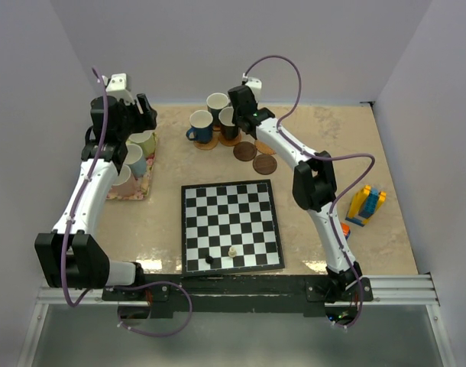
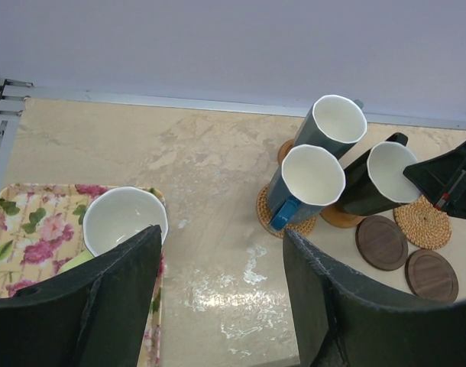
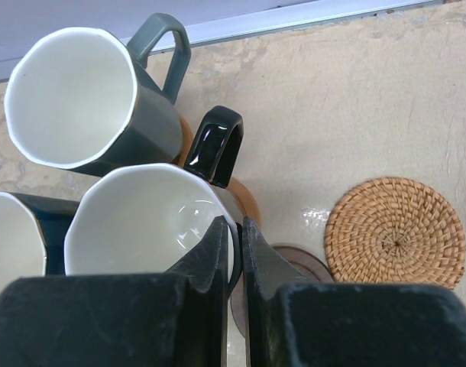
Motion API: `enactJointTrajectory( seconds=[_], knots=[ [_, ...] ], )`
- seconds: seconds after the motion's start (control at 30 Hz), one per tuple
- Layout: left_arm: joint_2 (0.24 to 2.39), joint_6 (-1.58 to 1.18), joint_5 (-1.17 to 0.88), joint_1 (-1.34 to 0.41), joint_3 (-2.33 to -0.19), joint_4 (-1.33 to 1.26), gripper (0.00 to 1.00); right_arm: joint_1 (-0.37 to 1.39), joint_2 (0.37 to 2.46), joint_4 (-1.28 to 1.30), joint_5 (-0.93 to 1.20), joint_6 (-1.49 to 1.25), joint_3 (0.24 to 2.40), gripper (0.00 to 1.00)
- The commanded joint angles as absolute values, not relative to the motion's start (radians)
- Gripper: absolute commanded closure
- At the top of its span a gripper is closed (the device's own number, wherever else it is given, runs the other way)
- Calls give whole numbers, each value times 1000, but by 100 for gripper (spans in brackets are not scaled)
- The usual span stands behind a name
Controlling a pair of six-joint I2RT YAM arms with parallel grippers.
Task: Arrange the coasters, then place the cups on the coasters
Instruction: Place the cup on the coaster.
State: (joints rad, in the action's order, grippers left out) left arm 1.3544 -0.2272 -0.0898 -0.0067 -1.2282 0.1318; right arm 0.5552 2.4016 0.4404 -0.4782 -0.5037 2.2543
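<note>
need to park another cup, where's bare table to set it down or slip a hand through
Bare: the strip between the floral mat and the chessboard; the back right corner beyond the toy blocks. Crowded: back centre, three cups and loose coasters, right gripper pinching the black cup.

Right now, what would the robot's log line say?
left gripper: open, empty | right gripper: shut on black cup rim | black cup: on tan coaster

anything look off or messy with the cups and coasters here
Nothing spilled or broken. The dark blue cup, teal cup and black cup stand crowded almost rim to rim on their coasters, and the woven coaster and two dark brown coasters lie bunched right beside them rather than spaced out.
</note>
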Motion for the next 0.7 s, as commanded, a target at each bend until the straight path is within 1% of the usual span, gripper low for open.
enactJointTrajectory(
  seconds=[0.0,0.67],
  knots=[
    [1367,-249,-101,-2,-1235,75,31,548,2382,345,-450,-505,2342,100],
    [1376,-250,-117,-2,-1243,72,30,540,2408,359,-423,-485,2364,100]
  ],
)
